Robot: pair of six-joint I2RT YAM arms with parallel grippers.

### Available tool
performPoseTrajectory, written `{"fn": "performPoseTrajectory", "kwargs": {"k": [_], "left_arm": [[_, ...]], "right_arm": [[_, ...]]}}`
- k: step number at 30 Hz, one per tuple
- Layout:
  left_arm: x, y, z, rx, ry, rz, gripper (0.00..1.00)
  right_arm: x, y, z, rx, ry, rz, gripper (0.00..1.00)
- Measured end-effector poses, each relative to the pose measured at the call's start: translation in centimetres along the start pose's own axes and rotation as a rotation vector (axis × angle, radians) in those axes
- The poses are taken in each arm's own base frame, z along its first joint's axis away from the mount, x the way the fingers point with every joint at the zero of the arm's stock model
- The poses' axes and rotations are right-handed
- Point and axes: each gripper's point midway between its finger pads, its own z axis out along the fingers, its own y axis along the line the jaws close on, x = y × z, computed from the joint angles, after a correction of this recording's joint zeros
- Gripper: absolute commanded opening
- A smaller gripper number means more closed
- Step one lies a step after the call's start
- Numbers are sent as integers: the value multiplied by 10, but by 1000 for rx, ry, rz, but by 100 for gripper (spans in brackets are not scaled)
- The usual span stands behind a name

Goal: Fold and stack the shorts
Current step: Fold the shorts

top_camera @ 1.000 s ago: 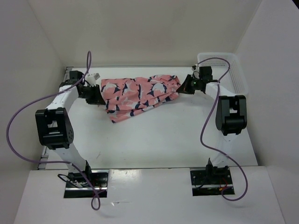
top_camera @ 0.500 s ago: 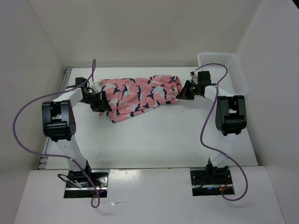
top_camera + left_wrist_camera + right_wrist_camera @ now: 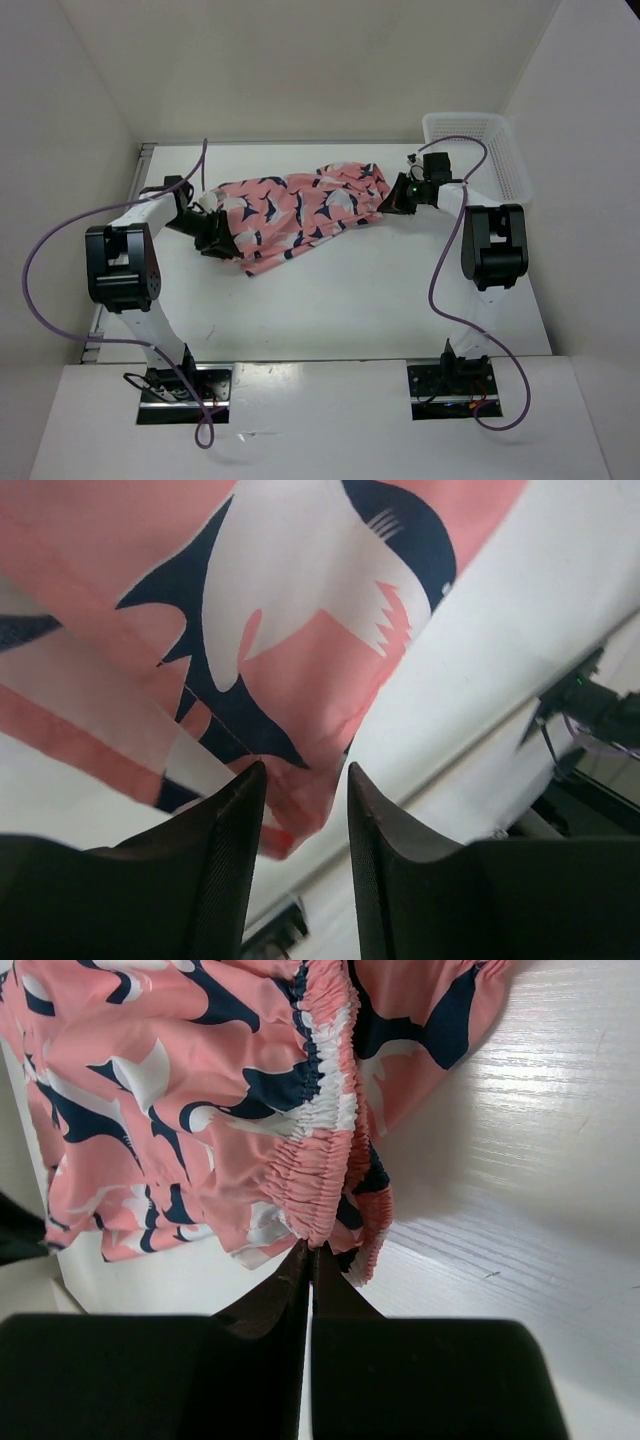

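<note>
Right pincer (image 3: 308, 1258) pinching shorts (image 3: 160, 1090) waistband, left pincer (image 3: 305, 772) parted

surface: white table (image 3: 380, 300) | on it: the shorts (image 3: 295, 210), crumpled, far middle | white mesh basket (image 3: 512, 165), far right corner

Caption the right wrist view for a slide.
Right gripper, jaws shut, pinches the shorts by their gathered waistband over the white table.
</note>
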Motion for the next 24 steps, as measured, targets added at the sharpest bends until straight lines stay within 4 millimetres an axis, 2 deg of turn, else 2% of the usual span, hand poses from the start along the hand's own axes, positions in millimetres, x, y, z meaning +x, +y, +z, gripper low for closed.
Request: {"fn": "performPoseTrajectory", "kwargs": {"k": [2, 8, 10, 13, 16, 20, 24], "left_arm": [[10, -12, -9, 8, 24, -9, 46], [58, -30, -21, 33, 218, -164, 48], [62, -35, -25, 47, 248, -199, 48], [46, -36, -36, 85, 200, -222, 50], [15, -14, -40, 58, 65, -167, 50], [-5, 16, -33, -45, -26, -90, 56], [-16, 23, -22, -69, -54, -45, 59]], "right_arm": [[1, 0, 0, 1, 2, -3, 0], [4, -2, -1, 9, 14, -5, 0], [4, -3, -1, 10, 16, -6, 0], [5, -3, -1, 11, 19, -8, 0], [6, -4, -1, 15, 21, -9, 0], [6, -5, -1, 19, 20, -9, 0], [6, -5, -1, 20, 21, -9, 0]]}}
